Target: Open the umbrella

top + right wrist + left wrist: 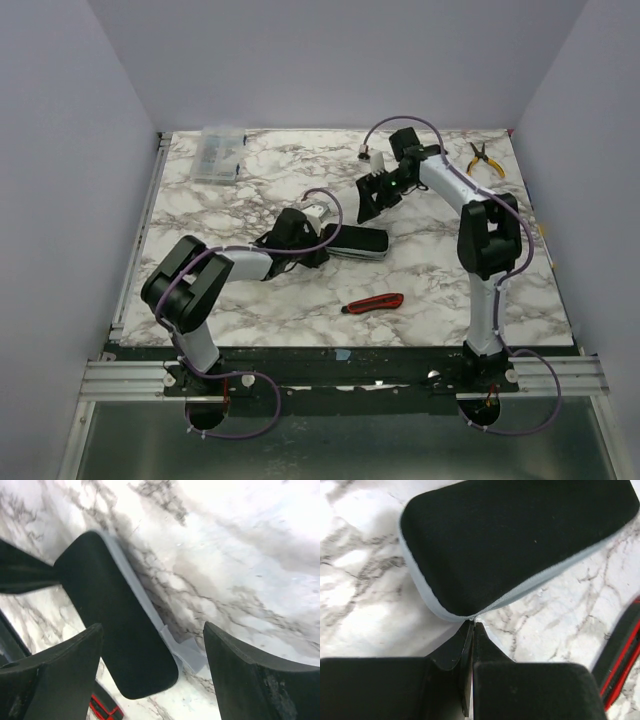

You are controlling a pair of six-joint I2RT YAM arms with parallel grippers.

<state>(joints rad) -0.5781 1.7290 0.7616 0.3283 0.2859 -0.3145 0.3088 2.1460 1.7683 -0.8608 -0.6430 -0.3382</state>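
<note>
The umbrella does not show in any view. A black oval pouch (357, 241) with a pale grey zip edge lies flat mid-table. My left gripper (322, 241) sits at its left end. In the left wrist view the gripper (472, 624) is shut, its tips pinching a small silvery zip pull at the pouch's (515, 540) grey seam. My right gripper (376, 196) hangs above the table just beyond the pouch, open. In the right wrist view it (152, 629) spans the other end of the pouch (115, 625), where a grey tab (189, 653) sticks out, and holds nothing.
A red-and-black utility knife (372, 303) lies in front of the pouch, also in the wrist views (622, 650) (102, 707). Yellow-handled pliers (485, 160) lie at the back right. A clear plastic box (218, 152) stands at the back left. White walls surround the marble table (250, 190).
</note>
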